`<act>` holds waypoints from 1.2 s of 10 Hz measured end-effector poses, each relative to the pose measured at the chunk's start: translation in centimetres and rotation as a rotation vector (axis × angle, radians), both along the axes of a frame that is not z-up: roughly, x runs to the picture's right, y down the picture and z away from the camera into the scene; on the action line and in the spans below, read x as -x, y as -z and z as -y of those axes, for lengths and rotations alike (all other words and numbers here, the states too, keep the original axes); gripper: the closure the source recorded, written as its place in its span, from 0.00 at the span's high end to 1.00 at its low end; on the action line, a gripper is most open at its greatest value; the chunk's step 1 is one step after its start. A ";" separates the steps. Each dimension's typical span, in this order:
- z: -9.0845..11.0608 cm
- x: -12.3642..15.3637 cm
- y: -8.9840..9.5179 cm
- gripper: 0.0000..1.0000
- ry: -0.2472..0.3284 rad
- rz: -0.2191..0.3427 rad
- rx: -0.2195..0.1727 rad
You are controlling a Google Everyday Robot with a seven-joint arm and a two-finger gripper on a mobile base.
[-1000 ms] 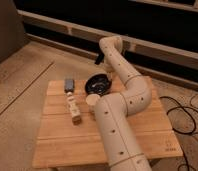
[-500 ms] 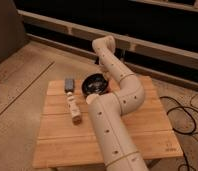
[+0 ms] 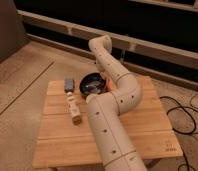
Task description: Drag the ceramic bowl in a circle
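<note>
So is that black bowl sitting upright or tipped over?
Upright: the ceramic bowl sits flat on the wooden table, open side up. The gripper is at its rim, mostly hidden behind the arm.

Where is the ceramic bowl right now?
In the camera view, the ceramic bowl sits near the wooden table's far edge, between the grey block and the robot arm; the claw is down at its arm-side rim.

1. The ceramic bowl [image 3: 91, 83] rests on the wooden table [image 3: 147, 131].
2. The gripper [image 3: 105, 85], closed, is at the bowl's right rim, largely hidden behind the arm [image 3: 114, 107].
3. A grey block [image 3: 69, 84] lies just left of the bowl.
</note>
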State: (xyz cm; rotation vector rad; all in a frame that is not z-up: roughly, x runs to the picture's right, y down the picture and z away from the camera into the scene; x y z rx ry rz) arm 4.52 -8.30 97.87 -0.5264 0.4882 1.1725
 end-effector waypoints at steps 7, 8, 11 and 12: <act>-1.6 0.9 1.1 0.00 -0.067 0.033 0.072; -1.8 0.1 1.5 0.00 -0.063 0.011 0.085; -0.5 -2.4 3.0 0.00 -0.040 -0.047 0.075; -0.5 -4.1 3.3 0.00 -0.030 -0.088 0.075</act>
